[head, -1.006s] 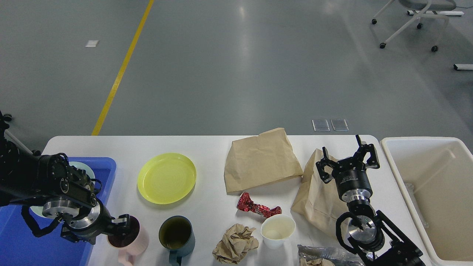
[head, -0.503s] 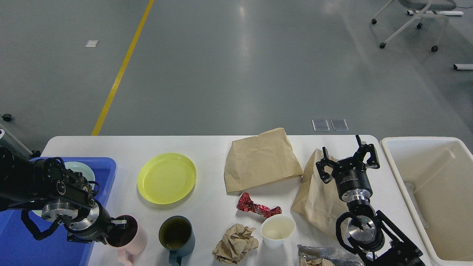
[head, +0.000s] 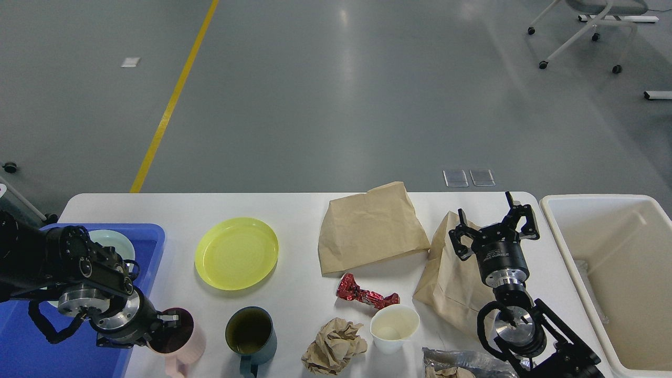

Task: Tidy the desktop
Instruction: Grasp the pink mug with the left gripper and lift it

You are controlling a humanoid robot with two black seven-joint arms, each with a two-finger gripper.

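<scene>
pink mug [head: 181, 336] in left pincer [head: 164, 326], blue tray [head: 79, 346] beside

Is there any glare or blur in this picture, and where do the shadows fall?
Head view: sharp overall; soft pale ceiling-light glare streaks on the grey floor; the desktop is evenly lit, with only faint, short shadows under the yellow plate and paper bag; no blur visible.
</scene>
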